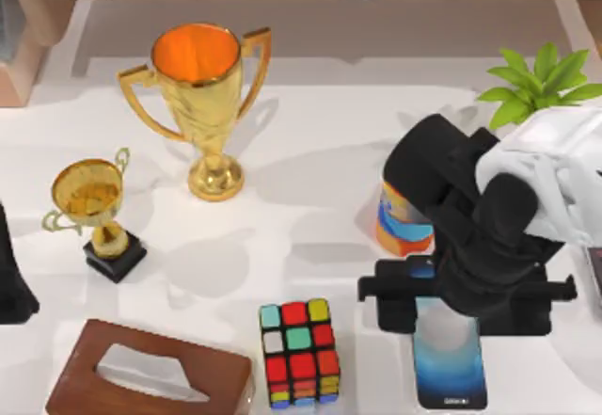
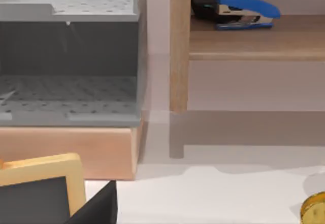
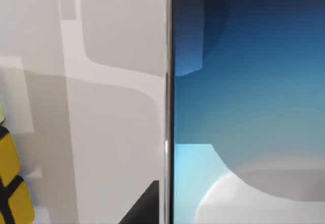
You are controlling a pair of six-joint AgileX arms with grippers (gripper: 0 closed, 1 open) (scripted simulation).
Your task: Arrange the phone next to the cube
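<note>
Two task items sit near the table's (image 1: 310, 151) front edge: the cube (image 1: 301, 353) at centre front, the phone (image 1: 450, 363) to its right, apart from it with bare table between. Phone lies flat, long axis running front to back, glossy screen fading pale white-blue to deep blue, thin metallic side edge visible in the right wrist view (image 3: 244, 107). Cube shows black frame with red, green, yellow, teal and white stickers on top; a yellow sliver of it shows in the right wrist view (image 3: 9, 178). Right gripper (image 1: 470, 295) hangs over the phone's far end; cannot tell how far its jaws are apart or whether they touch the phone. Left arm (image 1: 11, 279) parked at the table's left edge.
</note>
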